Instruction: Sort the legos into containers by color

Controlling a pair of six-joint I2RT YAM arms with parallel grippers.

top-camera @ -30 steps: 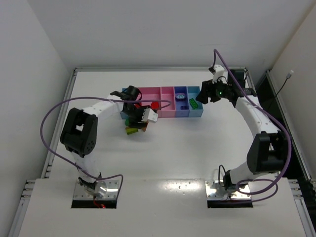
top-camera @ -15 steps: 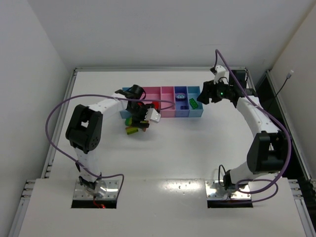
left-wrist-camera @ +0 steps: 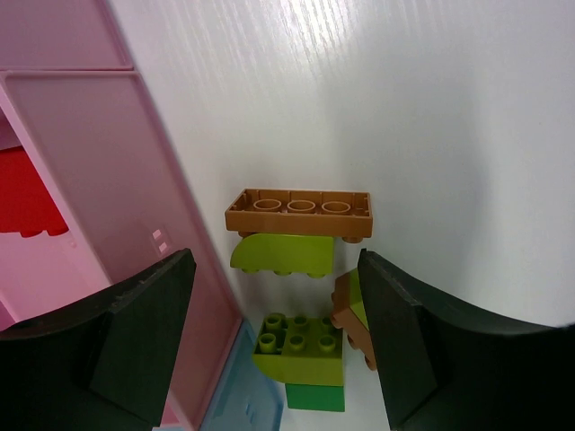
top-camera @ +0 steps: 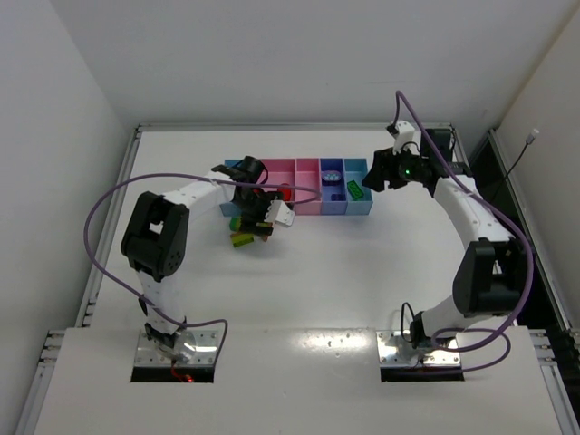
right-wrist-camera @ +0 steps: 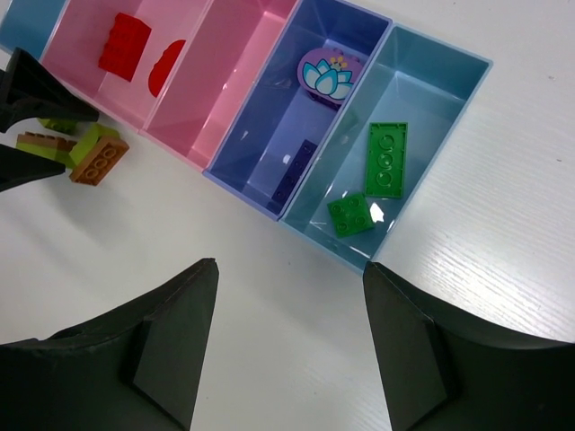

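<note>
Right wrist view first: roughly half done, by the look of it. Already sorted: two red bricks [right-wrist-camera: 124, 40] in the wide pink tray [right-wrist-camera: 81, 67], a dark purple brick [right-wrist-camera: 295, 171] and a lotus-printed piece [right-wrist-camera: 328, 70] in the periwinkle tray [right-wrist-camera: 269, 117], two green bricks [right-wrist-camera: 386, 159] in the blue tray [right-wrist-camera: 422, 90]. Narrow pink tray [right-wrist-camera: 229, 72] bare. Left to sort, heaped on the worktop [right-wrist-camera: 503, 224] just beside the wide pink tray: orange bricks [left-wrist-camera: 298, 211], yellow-green bricks [left-wrist-camera: 299, 346], one green piece [left-wrist-camera: 314, 397] underneath. Left end effector [left-wrist-camera: 274, 296] spread wide, gripping nothing, straddling that heap. Right end effector [right-wrist-camera: 289, 269] likewise spread and empty, above the trays.
</note>
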